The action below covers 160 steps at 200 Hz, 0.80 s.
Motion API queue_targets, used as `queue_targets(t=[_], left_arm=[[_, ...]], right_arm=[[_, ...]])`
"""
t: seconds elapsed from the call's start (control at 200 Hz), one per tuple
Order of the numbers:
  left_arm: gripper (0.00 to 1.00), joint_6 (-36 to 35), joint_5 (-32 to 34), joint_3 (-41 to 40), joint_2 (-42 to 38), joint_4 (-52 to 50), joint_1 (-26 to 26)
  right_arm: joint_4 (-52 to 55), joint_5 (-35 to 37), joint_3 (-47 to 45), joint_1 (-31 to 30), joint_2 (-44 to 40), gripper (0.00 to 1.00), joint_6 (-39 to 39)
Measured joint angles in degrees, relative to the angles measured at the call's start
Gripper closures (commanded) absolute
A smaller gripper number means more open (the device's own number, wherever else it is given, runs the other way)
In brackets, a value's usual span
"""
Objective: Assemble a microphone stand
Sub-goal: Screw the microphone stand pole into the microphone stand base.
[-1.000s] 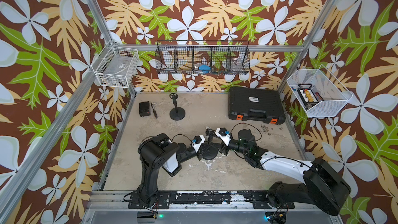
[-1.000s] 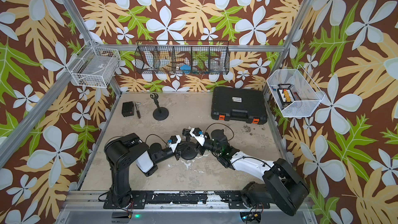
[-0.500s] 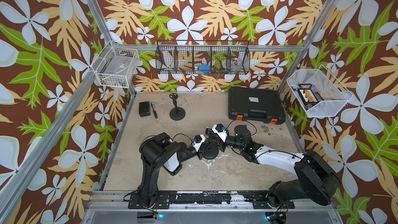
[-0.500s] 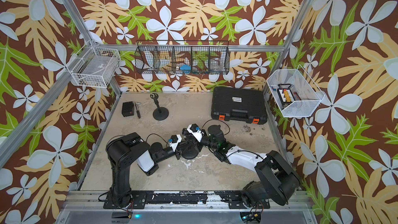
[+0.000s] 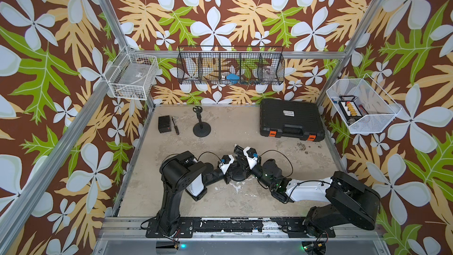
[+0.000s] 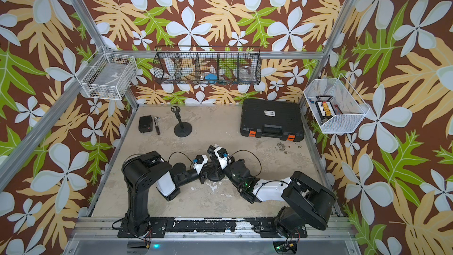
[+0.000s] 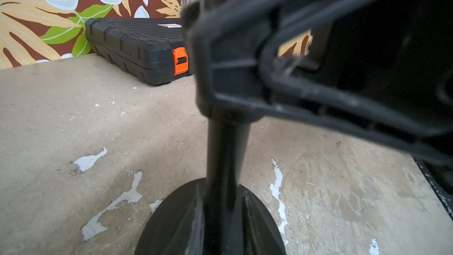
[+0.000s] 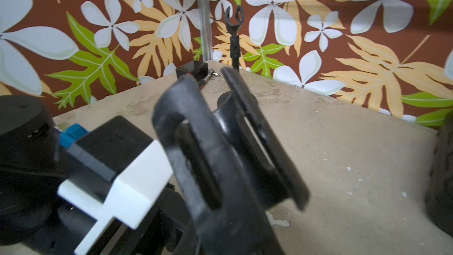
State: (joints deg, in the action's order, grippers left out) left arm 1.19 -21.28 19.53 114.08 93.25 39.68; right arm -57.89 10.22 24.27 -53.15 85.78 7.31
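Note:
A black round base (image 5: 239, 175) (image 6: 215, 176) lies mid-table, and a thin black pole (image 7: 221, 158) rises from it. My left gripper (image 5: 232, 168) (image 6: 206, 168) is low at the pole's foot. Its fingers (image 7: 199, 219) flank the pole closely, too blurred to show contact. My right gripper (image 5: 239, 152) (image 6: 212, 150) comes from the right. It is shut on the pole higher up, seen in the left wrist view as the right gripper (image 7: 220, 69) wrapped round it. The right wrist view shows a forked black clip (image 8: 186, 123) above that grip.
A finished microphone stand (image 5: 201, 125) stands at the back left, beside a small black box (image 5: 164, 123) and a hand tool (image 5: 176, 127). A black case (image 5: 291, 120) lies at the back right. Wire baskets (image 5: 230, 66) hang on the walls.
My right gripper has turned and closed on the pole. The left arm has stayed at the base.

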Motion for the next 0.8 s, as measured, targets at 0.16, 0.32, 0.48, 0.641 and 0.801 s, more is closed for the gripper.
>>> queue_targets(t=[0.16, 0.32, 0.48, 0.641, 0.801], left_arm=[[0.71, 0.0, 0.0, 0.0, -0.7, 0.0, 0.0], [0.73, 0.0, 0.0, 0.8, -0.8, 0.0, 0.0], [0.90, -0.6, 0.3, 0.9, -0.5, 0.2, 0.0], [0.97, -0.8, 0.2, 0.4, -0.2, 1.2, 0.0], [0.98, -1.3, 0.1, 0.2, 0.3, 1.6, 0.0]], right_arm=[[-1.2, 6.7, 0.9, -2.7, 1.8, 1.00, 1.7], [-1.3, 7.6, 1.2, -3.0, 2.1, 1.00, 2.7], [0.3, 6.0, 1.6, -2.8, 1.1, 0.94, 2.6], [3.5, 1.4, 1.9, -1.7, -0.2, 0.47, 2.5], [9.9, -8.2, 0.9, 0.5, -3.8, 0.35, -0.3]])
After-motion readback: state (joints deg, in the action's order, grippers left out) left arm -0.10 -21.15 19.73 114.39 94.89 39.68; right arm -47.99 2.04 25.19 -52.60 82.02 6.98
